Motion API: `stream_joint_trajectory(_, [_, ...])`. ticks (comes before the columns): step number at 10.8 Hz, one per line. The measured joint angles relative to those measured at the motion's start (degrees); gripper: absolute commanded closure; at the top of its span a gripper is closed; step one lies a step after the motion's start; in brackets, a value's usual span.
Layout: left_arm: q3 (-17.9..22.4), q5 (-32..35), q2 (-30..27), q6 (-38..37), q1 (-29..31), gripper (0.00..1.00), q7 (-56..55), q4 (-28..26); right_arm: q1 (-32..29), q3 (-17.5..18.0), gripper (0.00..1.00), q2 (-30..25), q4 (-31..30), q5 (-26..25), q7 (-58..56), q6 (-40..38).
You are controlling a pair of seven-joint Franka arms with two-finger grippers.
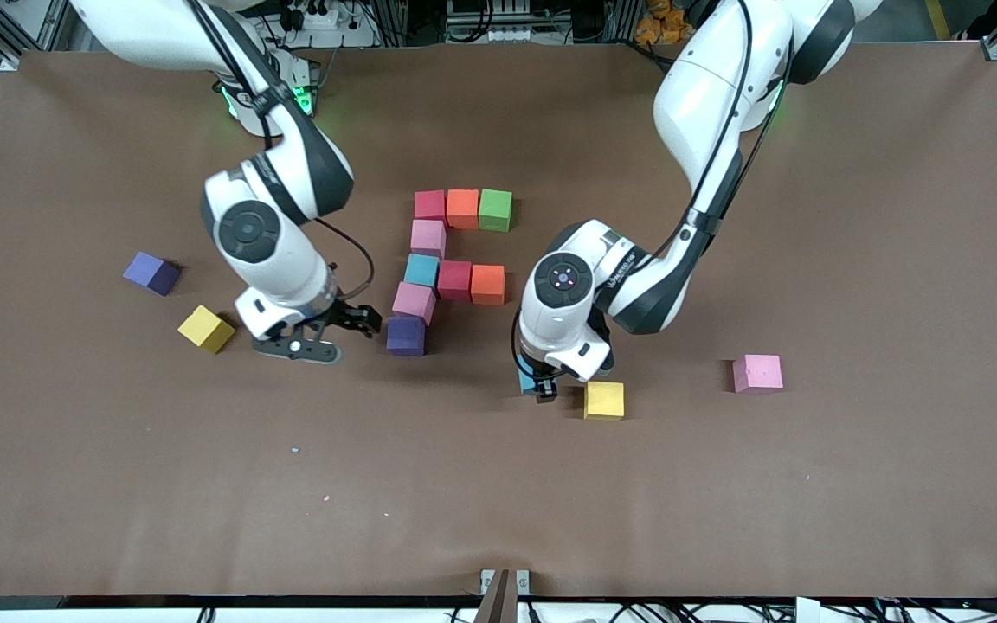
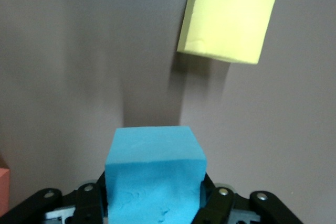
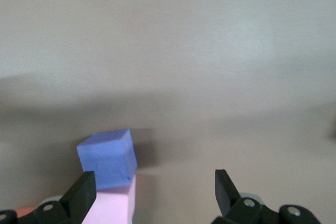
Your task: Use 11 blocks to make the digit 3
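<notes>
**Left claw grips a blue block while the right claw stands wide beside the unfinished 3**

The landmark is the purple block (image 1: pixel 406 336), the part-built digit's nearest cube to the front camera. Touching it, one step farther from the camera, sits a pink block (image 1: pixel 414 302), then a teal block (image 1: pixel 421 270) with a red block (image 1: pixel 454 279) and an orange block (image 1: pixel 488 284) in a row beside it toward the left arm's end. Farther still come a second pink block (image 1: pixel 427 237) and the top bar of red (image 1: pixel 430 205), orange (image 1: pixel 463 208) and green (image 1: pixel 495 209) blocks.

The right claw (image 1: pixel 338 333) is just beside the purple block, toward the right arm's end, its fingers spread wide and holding nothing. The left claw (image 1: pixel 542 387) is well off toward the left arm's end of the desk (image 1: pixel 853 260), clamped on a blue block (image 2: pixel 155 174); a yellow block (image 1: pixel 604 401) lies just beside it.

Loose blocks: a pink one (image 1: pixel 757 373) farther toward the left arm's end, and another yellow (image 1: pixel 205 329) and another purple (image 1: pixel 151 273) toward the right arm's end
</notes>
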Motion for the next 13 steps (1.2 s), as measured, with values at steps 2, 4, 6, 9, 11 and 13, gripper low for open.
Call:
stream_joint_trajectory(2, [0.0,0.0,0.0,0.0,-0.3,0.99,-0.1,0.0,-2.3,0.7,0.00,-1.9,2.4,0.0,-2.9,-5.3])
stream_joint_trajectory(4, [0.1,0.0,0.0,0.0,-0.3,0.99,-0.1,0.1,-4.3,0.9,0.00,-3.3,3.5,0.0,-6.4,-7.5])
stream_joint_trajectory(6, [0.1,0.0,0.0,0.0,-0.3,0.99,-0.1,0.1,-5.5,0.7,0.00,-5.0,4.9,1.8,-10.1,-10.5])
stream_joint_trajectory(9, [0.2,0.0,0.0,0.0,-0.3,0.99,-0.1,0.2,-6.2,-2.5,0.00,-8.1,7.8,4.9,-17.8,-17.1])
stream_joint_trajectory(11, [0.2,0.0,0.0,0.0,-0.3,0.99,-0.1,0.2,-6.4,-6.1,0.00,-10.1,9.9,7.0,-23.9,-21.9])
stream_joint_trajectory(13, [0.2,0.0,0.0,0.0,-0.3,0.99,-0.1,0.2,-6.5,-9.8,0.00,-11.8,11.8,8.1,-30.2,-25.9])
